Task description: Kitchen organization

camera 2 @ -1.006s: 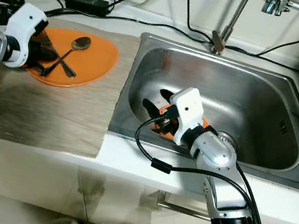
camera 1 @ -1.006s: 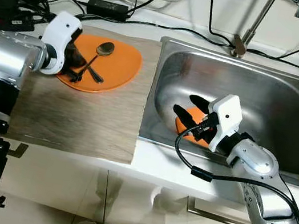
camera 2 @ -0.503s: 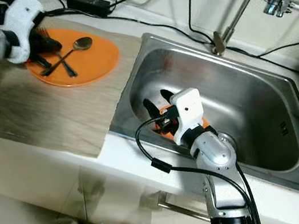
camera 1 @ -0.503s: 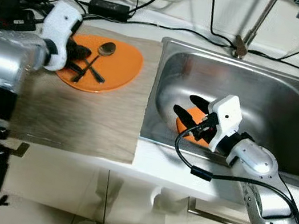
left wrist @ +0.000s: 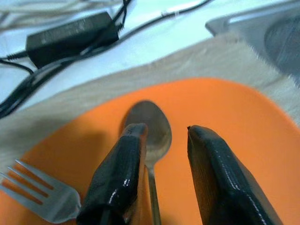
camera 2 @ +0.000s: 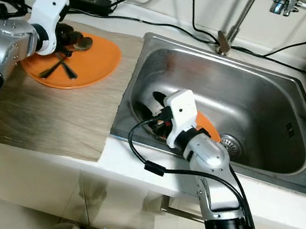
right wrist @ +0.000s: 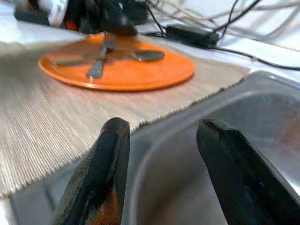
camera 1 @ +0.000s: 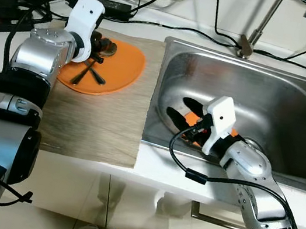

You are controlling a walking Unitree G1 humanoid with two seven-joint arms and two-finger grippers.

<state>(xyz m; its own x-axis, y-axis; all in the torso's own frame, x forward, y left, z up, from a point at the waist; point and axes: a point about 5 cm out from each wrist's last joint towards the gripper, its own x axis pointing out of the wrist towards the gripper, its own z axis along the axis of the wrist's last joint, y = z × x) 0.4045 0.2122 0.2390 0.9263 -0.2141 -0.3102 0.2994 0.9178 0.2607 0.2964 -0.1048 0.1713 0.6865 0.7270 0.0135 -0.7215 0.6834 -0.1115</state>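
A woven mat (camera 1: 95, 122) is laid on the white counter (camera 1: 150, 164) beside the steel sink (camera 1: 273, 106). The left gripper (left wrist: 161, 133) is held narrowly parted above the orange plate (left wrist: 225, 112), its fingers astride the spoon (left wrist: 152, 129). The right gripper (right wrist: 159, 133) is spread wide above the sink.

White table (camera 1: 150, 164) along the wall, with a steel sink (camera 1: 298, 98) set into it on the right. Woven tan mat (camera 1: 98, 122) flat on the table, touching the left edge of the sink. Orange plate (camera 1: 122, 67) on the far part of the mat. Black power brick (camera 1: 110, 6) and black cables (camera 1: 156, 26) on the white top behind the mat, near the wall. Tap (camera 1: 256, 32) standing behind the sink.
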